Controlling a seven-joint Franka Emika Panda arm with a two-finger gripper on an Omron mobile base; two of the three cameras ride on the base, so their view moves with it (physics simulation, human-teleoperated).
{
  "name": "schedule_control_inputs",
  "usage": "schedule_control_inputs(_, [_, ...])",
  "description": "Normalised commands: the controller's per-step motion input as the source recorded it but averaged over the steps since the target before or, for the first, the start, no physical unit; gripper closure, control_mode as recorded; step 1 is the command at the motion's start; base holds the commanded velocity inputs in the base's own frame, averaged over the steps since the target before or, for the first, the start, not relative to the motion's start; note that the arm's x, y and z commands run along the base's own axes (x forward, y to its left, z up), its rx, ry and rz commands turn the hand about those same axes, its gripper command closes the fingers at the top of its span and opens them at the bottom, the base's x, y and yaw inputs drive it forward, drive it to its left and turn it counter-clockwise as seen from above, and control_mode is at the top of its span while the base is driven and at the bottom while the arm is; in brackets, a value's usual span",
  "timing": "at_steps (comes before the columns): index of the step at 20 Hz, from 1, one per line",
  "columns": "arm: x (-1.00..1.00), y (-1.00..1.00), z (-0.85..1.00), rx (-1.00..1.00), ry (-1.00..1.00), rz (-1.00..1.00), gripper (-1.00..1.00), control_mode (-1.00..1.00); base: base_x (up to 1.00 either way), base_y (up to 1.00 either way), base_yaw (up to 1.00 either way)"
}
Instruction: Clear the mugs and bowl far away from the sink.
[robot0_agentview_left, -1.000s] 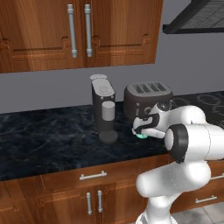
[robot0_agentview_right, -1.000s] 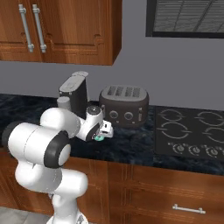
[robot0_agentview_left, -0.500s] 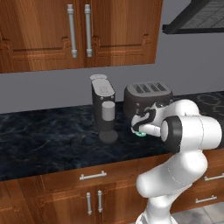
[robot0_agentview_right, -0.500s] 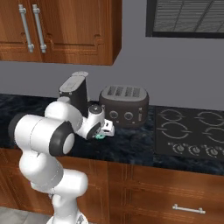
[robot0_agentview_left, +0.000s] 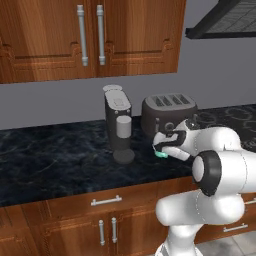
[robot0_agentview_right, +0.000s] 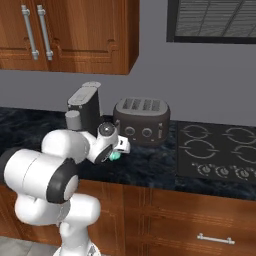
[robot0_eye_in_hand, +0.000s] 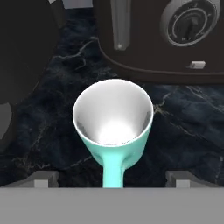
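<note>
- Since the earlier pictures the arm has folded more to the front, and the hand (robot0_eye_in_hand: 112, 178) has let its fingers spread; before, they were closed on the teal mug.
- Now the hand is open: in the hand view its two finger tips (robot0_eye_in_hand: 43, 178) stand wide, one on each side of the teal mug (robot0_eye_in_hand: 113, 127), and neither touches it.
- The teal mug stands upright on the dark marble bench (robot0_eye_in_hand: 183, 131), with its white inside turned to the camera and its handle pointing down between the finger tips.
- In the left base view the teal mug (robot0_agentview_left: 162, 154) shows as a small teal spot just under the hand (robot0_agentview_left: 167, 146), in front of the toaster (robot0_agentview_left: 167, 114).
- In the right base view the same mug (robot0_agentview_right: 115, 155) sits below the hand (robot0_agentview_right: 119, 146), between the coffee machine (robot0_agentview_right: 85, 106) and the toaster (robot0_agentview_right: 141, 120).
- The coffee machine (robot0_agentview_left: 118, 124) stands just left of the toaster in the left base view, with a grey spout head at its front.
- A stove top (robot0_agentview_right: 217, 152) lies right of the toaster, well apart from the mug.
- Wooden cabinets (robot0_agentview_left: 90, 37) hang above the bench (robot0_agentview_left: 50, 160).
</note>
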Motion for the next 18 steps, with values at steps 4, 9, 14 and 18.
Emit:
schedule_control_inputs(4, [-0.39, 0.00, 0.72, 0.00, -0.16, 0.00, -1.00, -1.00, 0.00, 0.00, 0.00])
schedule_control_inputs(9, [-0.46, 0.00, 1.00, 0.00, -0.05, 0.00, -1.00, -1.00, 0.00, 0.00, 0.00])
schedule_control_inputs(14, [-0.62, 0.00, 1.00, -0.01, 0.02, 0.00, -1.00, -1.00, 0.00, 0.00, 0.00])
schedule_control_inputs(18, [-0.64, 0.00, 0.99, 0.00, 0.05, 0.00, -1.00, -1.00, 0.00, 0.00, 0.00])
